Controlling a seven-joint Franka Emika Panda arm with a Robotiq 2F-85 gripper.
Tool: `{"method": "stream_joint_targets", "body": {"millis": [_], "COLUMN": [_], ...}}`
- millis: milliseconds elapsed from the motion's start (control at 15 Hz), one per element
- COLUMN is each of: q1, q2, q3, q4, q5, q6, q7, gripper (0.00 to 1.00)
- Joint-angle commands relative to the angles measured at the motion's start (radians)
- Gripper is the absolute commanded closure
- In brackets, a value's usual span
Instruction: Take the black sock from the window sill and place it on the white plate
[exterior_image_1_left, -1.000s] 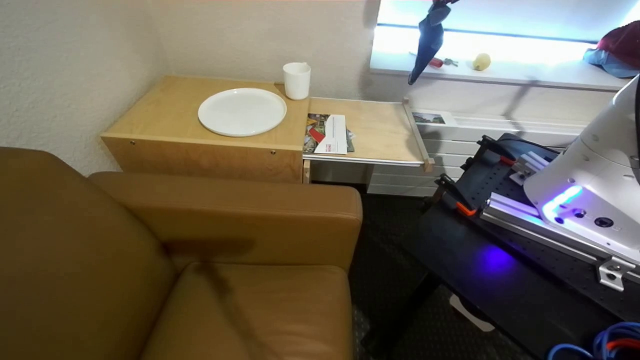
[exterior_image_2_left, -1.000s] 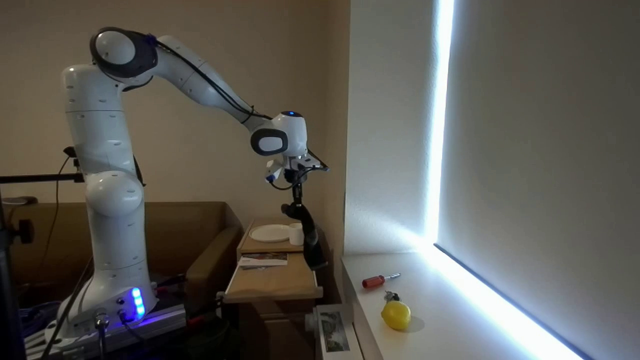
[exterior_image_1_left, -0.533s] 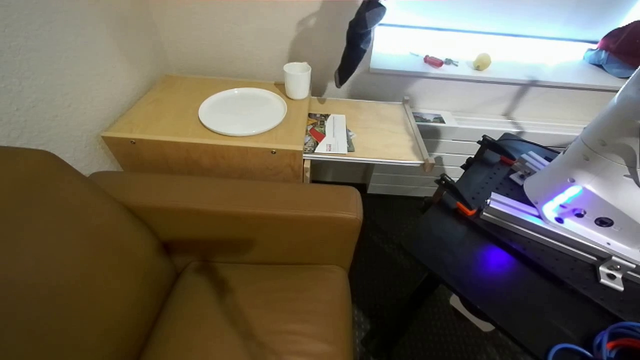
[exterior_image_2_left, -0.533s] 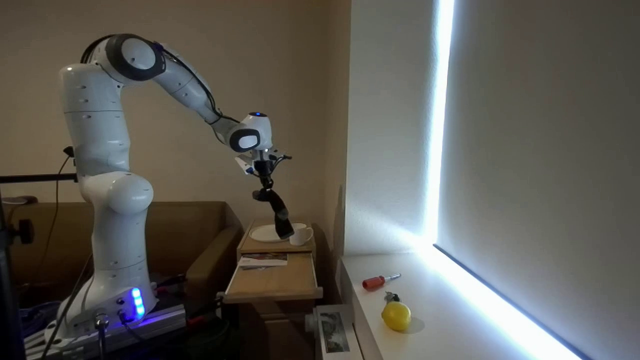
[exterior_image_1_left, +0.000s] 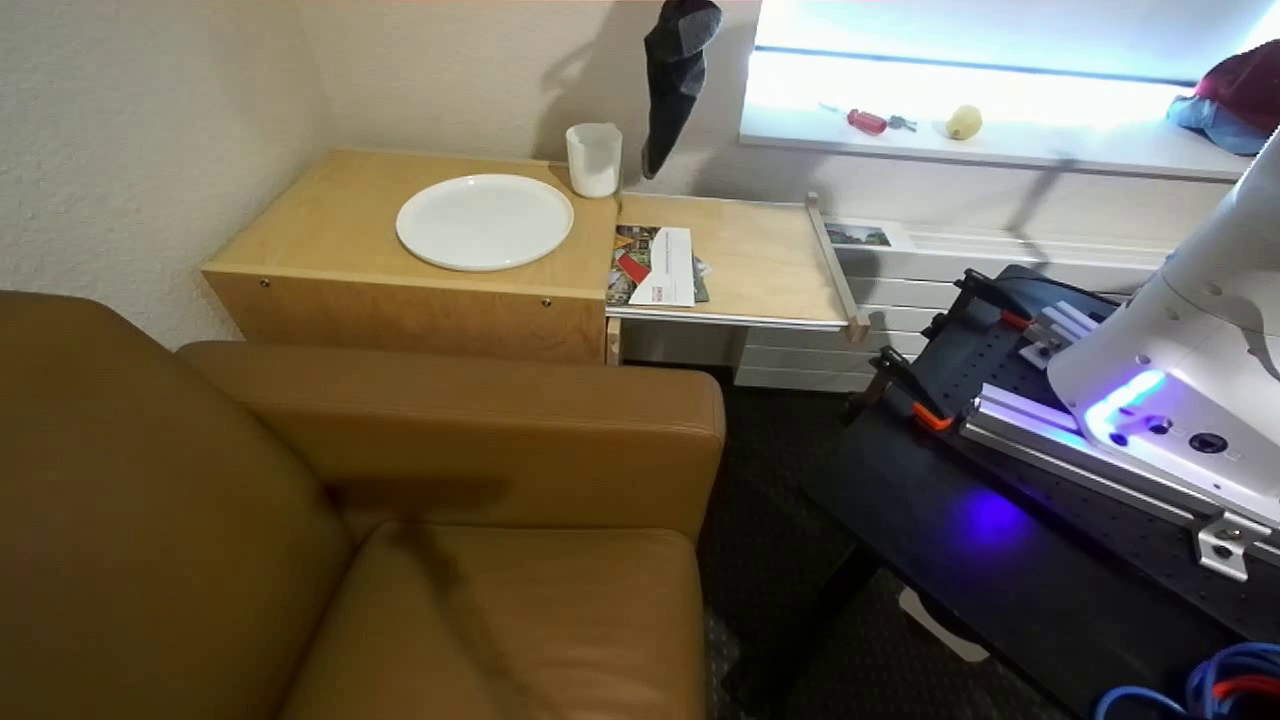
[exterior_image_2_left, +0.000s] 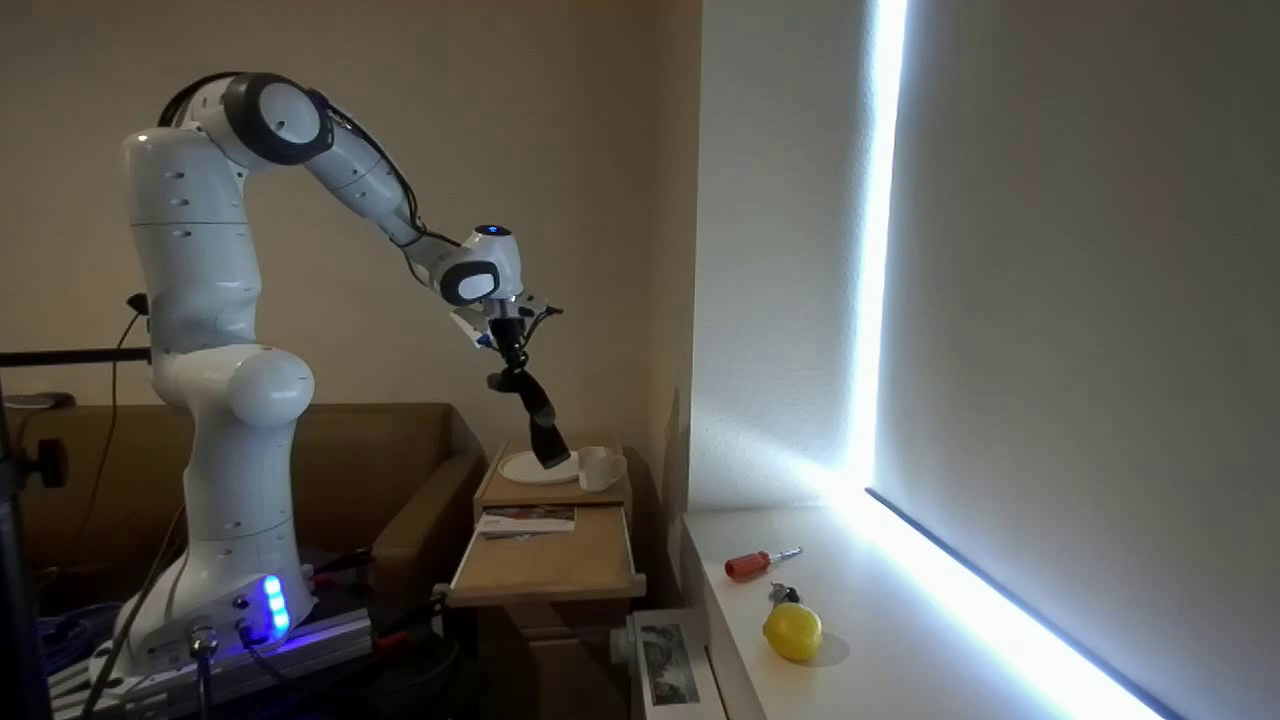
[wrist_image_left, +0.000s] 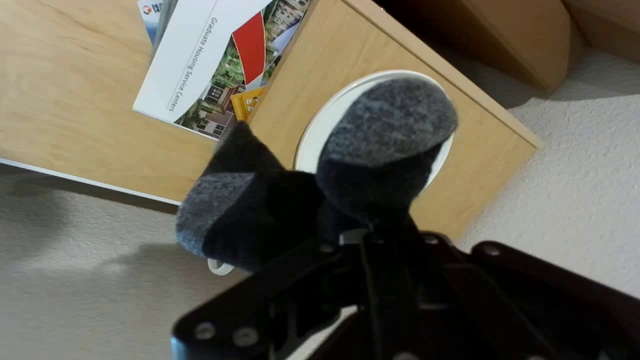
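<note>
The black sock, with grey patches, hangs limp in the air in both exterior views (exterior_image_1_left: 676, 85) (exterior_image_2_left: 540, 412). My gripper (exterior_image_2_left: 512, 362) is shut on its upper part; the gripper is above the top edge in an exterior view. In the wrist view the sock (wrist_image_left: 385, 140) bulges on both sides of the shut fingers (wrist_image_left: 380, 231), whose tips are dark and partly hidden. The white plate (exterior_image_1_left: 485, 222) lies flat on the wooden cabinet; the sock covers much of it in the wrist view (wrist_image_left: 314, 137). The window sill (exterior_image_1_left: 1050, 145) is away from the sock.
A white cup (exterior_image_1_left: 595, 160) stands beside the plate near the wall, close to the sock's lower end. Brochures (exterior_image_1_left: 665, 268) lie on the pulled-out wooden shelf (exterior_image_1_left: 760, 255). A screwdriver (exterior_image_2_left: 746, 566), keys and lemon (exterior_image_2_left: 792, 632) lie on the sill. A brown sofa (exterior_image_1_left: 450, 420) stands in front.
My gripper has carried the sock away from the window sill toward the cabinet with the plate and cup. The motion is smaller over the last half second. The plate and cup have not moved.
</note>
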Motion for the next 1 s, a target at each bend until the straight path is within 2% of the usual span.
{"method": "stream_joint_targets", "body": {"millis": [0,133,200,467,533,733,800,933], "q1": [0.056,0.083,0.089,0.124,0.123,0.128,0.134,0.129], "q2": [0.099,0.162,0.205,0.365,0.276,0.359,0.360,0.402], "q3": [0.052,0.088,0.105,0.130,0.122,0.125,0.099,0.091], "q4": [0.101,0.183,0.227,0.357,0.284,0.339,0.331,0.354], "q5": [0.053,0.057,0.025,0.041,0.029,0.029,0.013,0.024], "q6": [0.105,0.195,0.242,0.403,0.347,0.394,0.372,0.381], "q7": [-0.020,-0.009,0.005,-0.014,0.006,0.005,0.030,0.049], "gripper": [0.99,0.99,0.99,0.99,0.94,0.94,0.99,0.99]}}
